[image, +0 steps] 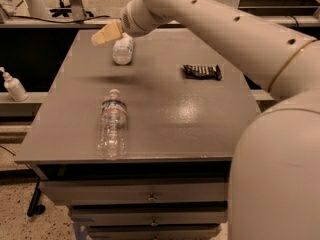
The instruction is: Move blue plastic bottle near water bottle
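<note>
The blue plastic bottle (122, 51) lies on its side near the back of the grey table (165, 114), its white cap end toward the back. The water bottle (112, 126), clear and ribbed with a white cap and a narrow label band, lies on its side near the front left, cap pointing back. My gripper (104, 35) hovers above the table just left of and slightly behind the blue plastic bottle, holding nothing that I can see. The arm reaches in from the right and fills the right side of the view.
A dark snack bag (201, 71) lies at the back right of the table. A white spray bottle (14, 86) stands on a ledge to the left of the table. Drawers sit below the table's front edge.
</note>
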{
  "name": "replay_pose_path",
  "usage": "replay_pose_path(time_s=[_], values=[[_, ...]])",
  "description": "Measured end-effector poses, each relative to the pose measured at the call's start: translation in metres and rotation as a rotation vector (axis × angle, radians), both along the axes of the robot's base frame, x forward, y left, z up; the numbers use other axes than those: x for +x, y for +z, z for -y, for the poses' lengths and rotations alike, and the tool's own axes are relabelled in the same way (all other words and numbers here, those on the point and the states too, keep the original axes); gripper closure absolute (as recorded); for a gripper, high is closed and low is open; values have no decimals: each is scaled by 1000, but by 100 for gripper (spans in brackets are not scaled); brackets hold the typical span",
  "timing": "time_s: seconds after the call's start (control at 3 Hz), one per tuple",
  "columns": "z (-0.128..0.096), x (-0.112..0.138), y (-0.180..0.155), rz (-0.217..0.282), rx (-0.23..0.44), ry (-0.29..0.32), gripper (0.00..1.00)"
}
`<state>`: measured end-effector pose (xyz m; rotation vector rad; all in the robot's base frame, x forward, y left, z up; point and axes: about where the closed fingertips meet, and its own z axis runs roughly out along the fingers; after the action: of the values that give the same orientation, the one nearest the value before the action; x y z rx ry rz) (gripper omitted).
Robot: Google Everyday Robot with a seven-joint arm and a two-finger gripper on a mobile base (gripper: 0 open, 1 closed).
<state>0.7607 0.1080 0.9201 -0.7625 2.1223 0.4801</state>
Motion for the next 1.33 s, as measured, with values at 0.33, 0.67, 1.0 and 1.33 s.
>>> replay_pose_path(time_s=[0.33,0.67,1.0,1.33], values=[[-15,19,-31,-18,-53,-20,0],[-25,31,-47,-34,-66,-36,0],[-32,40,-55,-43,-72,-47,18],[-33,43,-59,-40,-79,-56,41]])
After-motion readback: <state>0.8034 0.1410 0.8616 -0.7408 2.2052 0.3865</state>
